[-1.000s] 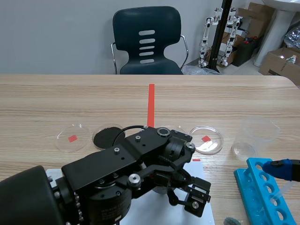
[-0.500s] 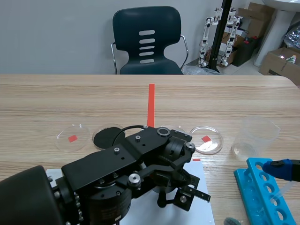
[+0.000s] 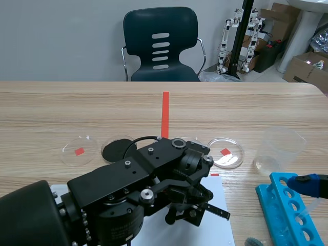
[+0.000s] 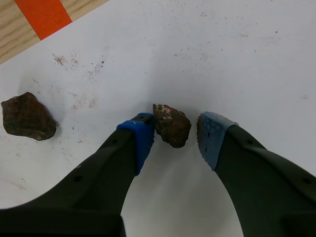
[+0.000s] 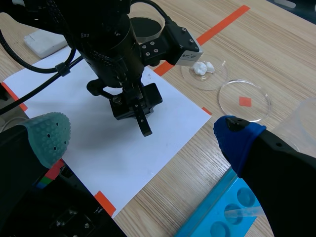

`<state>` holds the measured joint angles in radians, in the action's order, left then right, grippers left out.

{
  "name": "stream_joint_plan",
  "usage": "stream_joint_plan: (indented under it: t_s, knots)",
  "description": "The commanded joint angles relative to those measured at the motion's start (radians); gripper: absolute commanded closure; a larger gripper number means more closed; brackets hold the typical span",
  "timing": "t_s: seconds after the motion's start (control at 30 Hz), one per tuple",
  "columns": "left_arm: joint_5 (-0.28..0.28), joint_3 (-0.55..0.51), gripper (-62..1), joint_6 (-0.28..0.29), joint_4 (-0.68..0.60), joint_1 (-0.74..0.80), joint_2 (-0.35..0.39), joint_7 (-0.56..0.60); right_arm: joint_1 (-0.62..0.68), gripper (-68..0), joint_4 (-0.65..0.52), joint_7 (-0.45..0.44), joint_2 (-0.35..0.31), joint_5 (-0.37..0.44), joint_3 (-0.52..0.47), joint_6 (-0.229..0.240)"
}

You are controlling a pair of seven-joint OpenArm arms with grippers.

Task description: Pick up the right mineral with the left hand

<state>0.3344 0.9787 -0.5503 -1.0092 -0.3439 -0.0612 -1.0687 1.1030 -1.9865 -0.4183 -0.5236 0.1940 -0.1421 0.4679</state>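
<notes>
Right mineral (image 4: 172, 125) between parted left fingers (image 4: 138, 141) on paper (image 4: 247, 59); second mineral (image 4: 27, 116) well apart

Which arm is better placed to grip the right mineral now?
Left: the left claw, closing, straddles the mineral on the white paper, one pad touching it. The right claw sits away, by the blue rack.

No writing, number or brand can be read in any view. A white label (image 3: 316, 64) on a cardboard box (image 3: 302, 73) beyond the desk's far right corner is too small to make out.
</notes>
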Motion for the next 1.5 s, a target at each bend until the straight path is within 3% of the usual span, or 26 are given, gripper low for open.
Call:
stream_joint_plan:
  t_s: [0.0,0.23,0.57,0.83,1.17,1.23,1.47]
  knots:
    - [-0.001,-0.005,-19.9,-0.005,-0.011,-0.009,-0.019,0.003,-0.004,-60.4,-0.008,-0.014,0.0,0.011,-0.003,0.0]
    - [-0.001,-0.005,-12.9,-0.005,-0.011,-0.009,-0.021,0.003,-0.004,-60.4,-0.008,-0.014,0.0,0.011,-0.003,0.0]
    - [-0.009,-0.005,-13.0,-0.005,-0.027,-0.006,0.003,-0.003,-0.004,-60.4,-0.008,-0.014,0.0,0.011,-0.003,0.0]
    - [-0.009,-0.076,-13.0,-0.005,-0.287,0.077,0.163,0.014,-0.004,-60.4,-0.008,-0.014,0.0,0.011,-0.003,0.0]
    - [-0.009,-0.254,-13.0,-0.002,-0.659,0.33,0.426,0.285,-0.004,-60.4,-0.008,-0.014,0.0,0.011,-0.003,0.0]
    - [-0.01,-0.309,-13.0,0.037,-0.706,0.383,0.466,0.319,-0.004,-60.4,-0.008,-0.014,0.0,0.011,-0.003,0.0]
    - [-0.009,-0.539,-13.0,0.258,-0.834,0.599,0.554,0.488,-0.004,-60.4,-0.008,-0.014,0.0,0.011,-0.003,0.0]
